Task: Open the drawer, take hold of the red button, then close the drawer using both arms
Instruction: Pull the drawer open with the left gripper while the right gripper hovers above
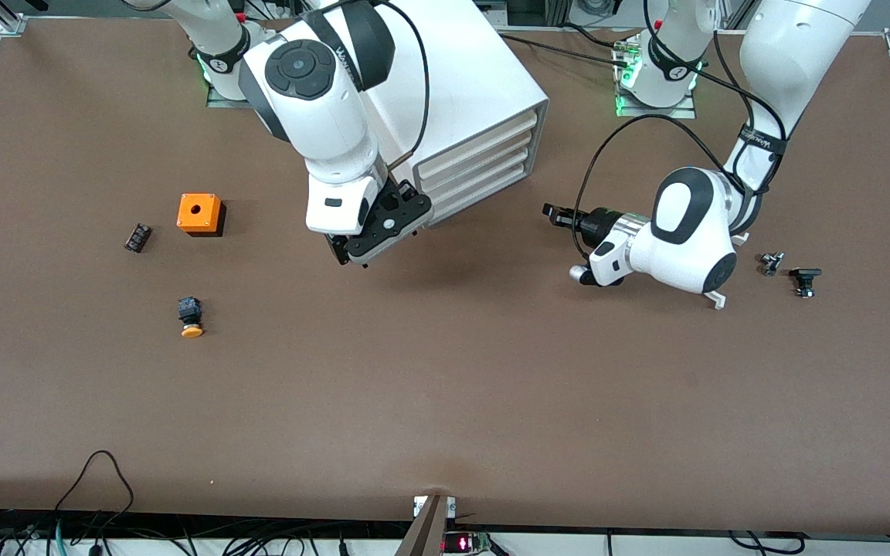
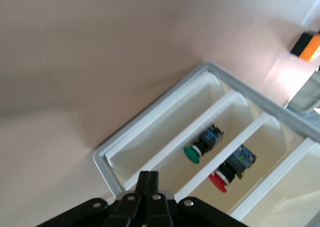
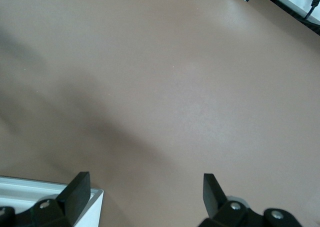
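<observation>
Left gripper [image 2: 148, 176] pinched shut, empty, by cream-fronted drawer [image 1: 484, 137]; right gripper [image 3: 145, 187] wide open, empty, waiting beside it.
Risk: closed fingers may skid off drawer front.

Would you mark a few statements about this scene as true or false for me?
1. The right tool is open with nothing between its fingers. True.
2. The left tool is open. False: its fingers are shut together, holding nothing.
3. An orange-capped button lies on the table. True.
4. The orange box stands on top of the cabinet. False: it stands on the table, toward the right arm's end.
5. A tool holds the red-capped button. False: it lies in a cabinet tray, next to the tray with a green-capped button.
</observation>
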Motion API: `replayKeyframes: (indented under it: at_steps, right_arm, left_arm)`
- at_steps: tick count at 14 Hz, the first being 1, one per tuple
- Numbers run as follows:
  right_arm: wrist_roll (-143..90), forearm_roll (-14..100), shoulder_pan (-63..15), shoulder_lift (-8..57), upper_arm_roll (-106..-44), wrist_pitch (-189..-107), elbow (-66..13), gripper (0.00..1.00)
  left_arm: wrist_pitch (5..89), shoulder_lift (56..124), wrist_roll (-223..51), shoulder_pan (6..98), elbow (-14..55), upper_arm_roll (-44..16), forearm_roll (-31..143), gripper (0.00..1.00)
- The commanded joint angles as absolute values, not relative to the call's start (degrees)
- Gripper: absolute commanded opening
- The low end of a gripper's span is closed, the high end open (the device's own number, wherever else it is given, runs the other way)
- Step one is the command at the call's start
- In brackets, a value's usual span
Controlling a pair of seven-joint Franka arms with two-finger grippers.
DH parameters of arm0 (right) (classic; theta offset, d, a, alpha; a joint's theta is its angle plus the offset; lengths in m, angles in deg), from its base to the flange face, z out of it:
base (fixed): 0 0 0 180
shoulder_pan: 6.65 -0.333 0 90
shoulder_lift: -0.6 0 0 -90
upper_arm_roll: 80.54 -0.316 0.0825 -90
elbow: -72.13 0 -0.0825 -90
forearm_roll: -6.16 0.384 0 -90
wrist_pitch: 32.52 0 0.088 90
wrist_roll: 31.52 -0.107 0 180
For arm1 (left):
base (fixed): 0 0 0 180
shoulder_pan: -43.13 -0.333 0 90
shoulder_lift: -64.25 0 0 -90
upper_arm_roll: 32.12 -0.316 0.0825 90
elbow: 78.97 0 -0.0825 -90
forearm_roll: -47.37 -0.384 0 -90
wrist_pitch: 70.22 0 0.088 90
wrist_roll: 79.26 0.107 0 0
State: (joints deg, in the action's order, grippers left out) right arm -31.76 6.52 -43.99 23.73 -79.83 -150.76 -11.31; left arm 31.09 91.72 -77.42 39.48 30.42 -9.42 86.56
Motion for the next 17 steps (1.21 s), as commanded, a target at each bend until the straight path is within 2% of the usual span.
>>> replayKeyframes:
  at_steps: [1,2,3,7,8,9,10,11,12,17]
  right_arm:
    - [-30.5,5.9,-43.5,23.9,-78.8,-149.6,-8.5,1.00]
    - [-30.5,6.2,-42.1,23.6,-78.7,-149.6,-8.3,1.00]
    - [-30.6,6.2,-41.8,23.5,-78.7,-149.5,-8.2,1.00]
    - [-31.0,5.9,-41.9,23.3,-78.8,-149.5,-8.2,1.00]
    - [-31.0,6.0,-42.0,23.3,-78.8,-149.5,-8.2,1.00]
    - [-31.0,5.8,-41.9,23.3,-78.8,-149.6,-8.2,1.00]
    - [-30.9,5.8,-41.9,23.3,-78.8,-149.6,-8.2,1.00]
    - [-31.0,5.7,-41.9,23.3,-78.8,-149.6,-8.3,1.00]
    - [-31.0,5.7,-41.9,23.3,-78.8,-149.6,-8.2,1.00]
    - [-30.9,5.7,-41.8,23.3,-78.7,-149.6,-8.2,1.00]
  left_arm:
    - [30.9,90.7,-80.0,40.9,34.5,-5.7,93.3,0.58]
    - [30.9,90.6,-79.9,41.6,35.5,-4.9,93.9,0.89]
    - [30.9,90.5,-79.8,42.0,35.9,-3.6,93.9,0.99]
    - [35.3,90.5,-79.2,43.3,38.9,-0.2,93.9,0.97]
    - [37.6,90.5,-79.2,43.3,39.9,1.0,93.9,0.93]
    - [39.8,90.5,-79.1,43.3,41.2,1.9,93.9,0.81]
    - [41.3,90.5,-79.1,43.3,41.7,2.1,93.9,0.48]
    - [41.6,90.7,-78.9,43.3,41.7,2.1,93.9,0.08]
    - [41.6,90.8,-77.6,43.2,41.8,2.1,93.9,0.00]
    - [41.4,89.7,-76.1,41.0,40.4,-1.3,92.6,0.00]
